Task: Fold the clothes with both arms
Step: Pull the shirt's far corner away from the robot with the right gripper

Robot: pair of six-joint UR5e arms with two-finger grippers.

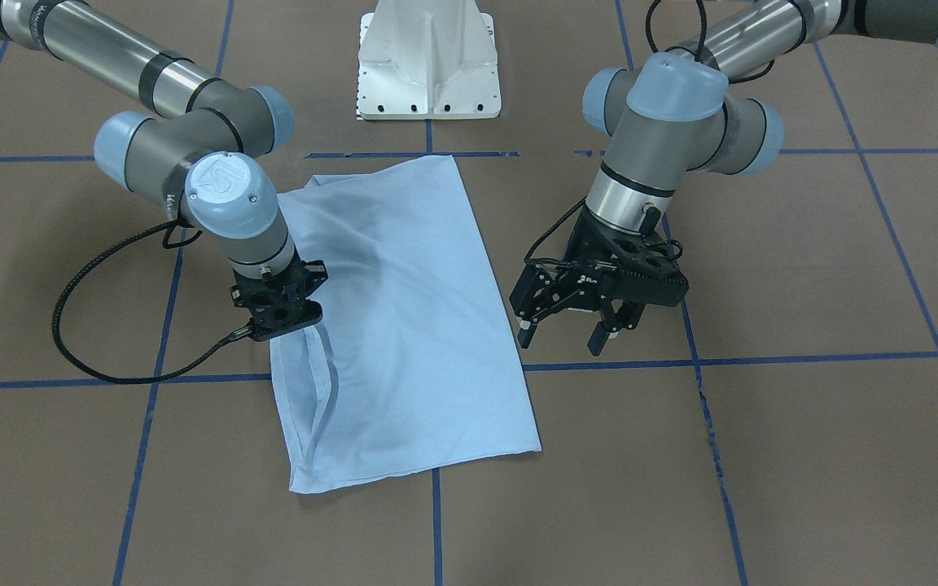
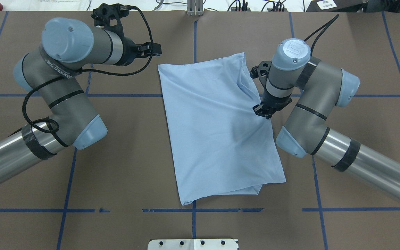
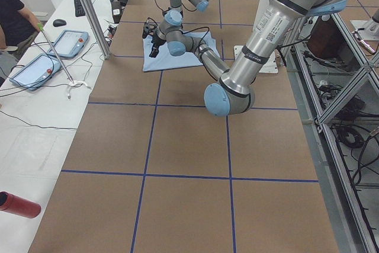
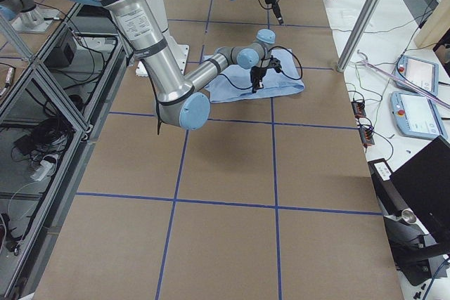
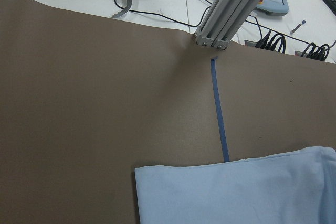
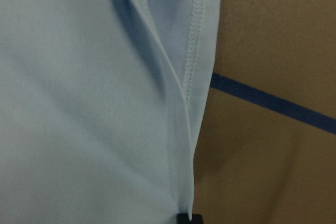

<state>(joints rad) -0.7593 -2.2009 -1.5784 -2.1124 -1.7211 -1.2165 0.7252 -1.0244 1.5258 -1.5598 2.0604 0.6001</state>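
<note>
We see the light blue T-shirt (image 1: 412,325) folded into a long rectangle, lying flat on the brown worktop (image 1: 803,472), about midway between the robot-side edge and the operators' edge. The right gripper (image 2: 264,111) is closed on the hem of one long side, where the cloth rises slightly into a ridge. The left gripper (image 1: 563,340) hangs just beside the opposite long side, its fingers spread wide, holding nothing and clear of the cloth.
</note>
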